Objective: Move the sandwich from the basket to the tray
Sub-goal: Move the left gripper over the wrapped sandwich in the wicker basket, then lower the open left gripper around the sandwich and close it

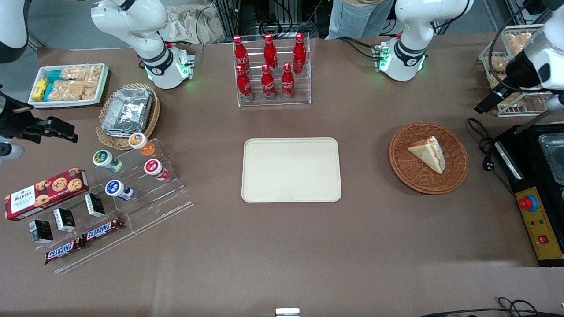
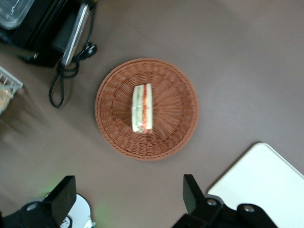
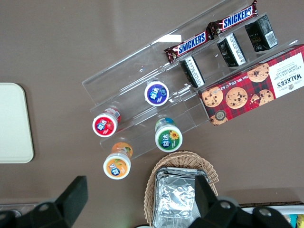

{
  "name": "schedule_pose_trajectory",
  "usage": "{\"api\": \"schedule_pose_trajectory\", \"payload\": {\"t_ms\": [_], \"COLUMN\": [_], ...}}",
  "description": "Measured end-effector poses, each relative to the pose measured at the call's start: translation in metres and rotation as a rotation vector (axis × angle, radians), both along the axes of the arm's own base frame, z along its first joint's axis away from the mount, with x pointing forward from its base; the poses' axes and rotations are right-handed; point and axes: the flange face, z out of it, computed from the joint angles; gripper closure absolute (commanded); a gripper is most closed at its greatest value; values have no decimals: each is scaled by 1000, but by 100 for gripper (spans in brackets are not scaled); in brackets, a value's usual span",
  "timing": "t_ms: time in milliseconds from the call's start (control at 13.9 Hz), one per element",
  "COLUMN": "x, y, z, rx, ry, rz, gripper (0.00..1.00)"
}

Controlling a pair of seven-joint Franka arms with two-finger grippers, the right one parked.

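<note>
The sandwich (image 1: 428,152) lies in the basket (image 1: 456,174), untouched; the tray (image 1: 291,170) is bare. The end effector (image 2: 129,199) hangs high above the basket, fingers spread wide and holding nothing. Descent, grasp and transfer all remain.

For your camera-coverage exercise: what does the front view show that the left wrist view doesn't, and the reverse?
Front view only: the whole tray, bare, and the cola bottles farther from the camera.
Left wrist view only: a close view of the gripper, jaws open and holding nothing, high above the table beside the basket.
Both: the sandwich lying in the basket.
</note>
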Motion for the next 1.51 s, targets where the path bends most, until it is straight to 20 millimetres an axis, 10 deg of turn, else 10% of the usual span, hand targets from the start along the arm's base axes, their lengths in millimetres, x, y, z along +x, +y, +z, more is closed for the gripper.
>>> {"api": "schedule_pose_trajectory", "payload": {"t_ms": [576, 935, 1511], "x": [-22, -23, -8], "y": [2, 5, 6], "z": [-70, -175, -276], "rx": [9, 3, -19], "ry": [-10, -31, -38], "rz": [75, 72, 83], "gripper": [0, 0, 0]}}
